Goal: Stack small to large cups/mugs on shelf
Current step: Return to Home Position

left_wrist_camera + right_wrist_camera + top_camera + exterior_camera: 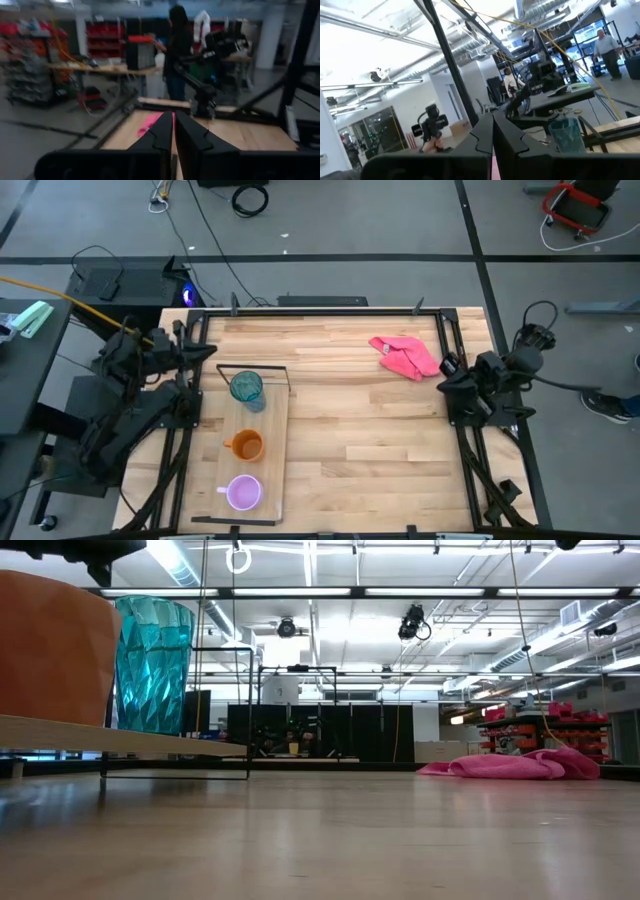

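On the shelf [274, 425], at the table's left, the three cups stand upright in a row. The teal tumbler [246, 387] is farthest, the orange mug [245, 445] is in the middle and the lilac mug [243, 492] is nearest. In the low view, the orange mug [50, 650] and the tumbler [152, 665] rest on the board [130, 739]. My left gripper [173, 131] is shut and holds nothing; it is drawn back at the left edge [207, 352]. My right gripper [493, 131] is shut with nothing in it, back at the right edge [447, 368]. The tumbler [565, 134] shows beyond its fingers.
A crumpled pink cloth [405, 356] lies on the far right part of the table, near my right arm, and shows again in the low view [515, 765]. Bare planks [370, 450] stretch between the shelf and the right edge. A person [176, 50] stands in the room beyond.
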{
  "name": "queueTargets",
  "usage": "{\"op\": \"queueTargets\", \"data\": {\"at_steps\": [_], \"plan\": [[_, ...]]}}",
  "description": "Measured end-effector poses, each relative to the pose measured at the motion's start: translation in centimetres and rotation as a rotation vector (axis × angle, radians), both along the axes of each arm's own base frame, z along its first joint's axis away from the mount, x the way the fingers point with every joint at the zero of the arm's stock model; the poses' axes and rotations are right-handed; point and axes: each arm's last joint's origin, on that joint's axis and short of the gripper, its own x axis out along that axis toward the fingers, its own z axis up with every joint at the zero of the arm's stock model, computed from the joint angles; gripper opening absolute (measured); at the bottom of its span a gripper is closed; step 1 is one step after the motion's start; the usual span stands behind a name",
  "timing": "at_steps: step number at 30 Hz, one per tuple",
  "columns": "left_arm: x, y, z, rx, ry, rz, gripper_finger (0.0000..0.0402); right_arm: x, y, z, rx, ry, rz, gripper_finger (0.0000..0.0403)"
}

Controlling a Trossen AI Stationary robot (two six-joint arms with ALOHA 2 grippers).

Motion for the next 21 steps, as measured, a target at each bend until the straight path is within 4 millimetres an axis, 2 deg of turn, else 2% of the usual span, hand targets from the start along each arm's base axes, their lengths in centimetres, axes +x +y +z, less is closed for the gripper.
{"op": "queueTargets", "data": {"at_steps": [8, 14, 21], "plan": [[-0.7, -0.5, -1.6, 0.039, -0.048, 0.136, 0.0036, -0.5, -0.5, -1.5, 0.011, -0.030, -0.005, 0.0014], [-0.4, 0.2, -2.9, 0.026, -0.047, 0.167, 0.0028, -0.4, -0.3, -3.4, 0.026, -0.060, -0.009, 0.0014], [0.0, 1.0, -4.2, 0.000, -0.050, 0.223, 0.0026, -0.3, -0.3, -4.3, 0.040, -0.085, -0.012, 0.0014]]}}
